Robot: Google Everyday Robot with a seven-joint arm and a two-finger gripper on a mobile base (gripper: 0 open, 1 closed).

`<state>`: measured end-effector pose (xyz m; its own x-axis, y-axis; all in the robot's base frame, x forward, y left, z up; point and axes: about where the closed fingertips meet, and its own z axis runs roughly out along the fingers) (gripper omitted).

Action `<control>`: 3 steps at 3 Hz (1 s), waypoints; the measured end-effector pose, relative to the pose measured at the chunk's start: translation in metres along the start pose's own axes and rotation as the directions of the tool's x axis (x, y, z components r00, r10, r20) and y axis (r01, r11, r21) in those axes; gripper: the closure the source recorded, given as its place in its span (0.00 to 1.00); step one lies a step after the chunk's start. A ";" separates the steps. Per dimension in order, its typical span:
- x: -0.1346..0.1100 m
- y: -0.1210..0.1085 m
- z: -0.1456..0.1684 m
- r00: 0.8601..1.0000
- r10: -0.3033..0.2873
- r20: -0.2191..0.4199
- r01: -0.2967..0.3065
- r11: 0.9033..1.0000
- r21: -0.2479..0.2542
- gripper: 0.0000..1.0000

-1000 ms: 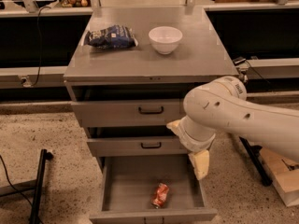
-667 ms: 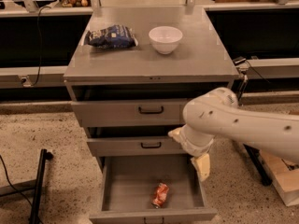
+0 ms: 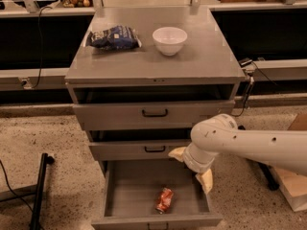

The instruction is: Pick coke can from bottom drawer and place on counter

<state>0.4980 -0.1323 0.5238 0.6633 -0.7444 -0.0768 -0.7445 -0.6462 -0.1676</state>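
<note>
The coke can [image 3: 164,200] lies on its side on the floor of the bottom drawer [image 3: 125,186], near the middle front. The drawer is pulled fully open. My gripper [image 3: 191,166] hangs over the drawer's right rear part, above and to the right of the can, not touching it. Its two cream fingers [image 3: 206,180] are spread apart and hold nothing. The white arm reaches in from the right. The counter [image 3: 153,61] is the grey top of the cabinet.
A dark blue chip bag [image 3: 114,36] and a white bowl [image 3: 169,40] sit around the middle of the counter. The two upper drawers [image 3: 154,113] stand slightly ajar. A black stand leg [image 3: 39,190] is at the left and a cardboard box [image 3: 292,186] at the right.
The arm has dropped lower and the gripper has come down toward the open bottom drawer. The can has not moved.
</note>
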 end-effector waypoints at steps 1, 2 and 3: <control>0.000 -0.004 0.009 1.000 -0.017 0.001 0.017 0.999 -0.041 0.00; 0.005 -0.020 0.066 0.995 -0.096 0.035 0.097 0.995 -0.031 0.00; 0.007 -0.024 0.147 0.982 -0.171 0.085 0.176 0.983 -0.049 0.00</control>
<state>0.5313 -0.0976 0.3830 0.7848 -0.6059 -0.1302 -0.6193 -0.7744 -0.1298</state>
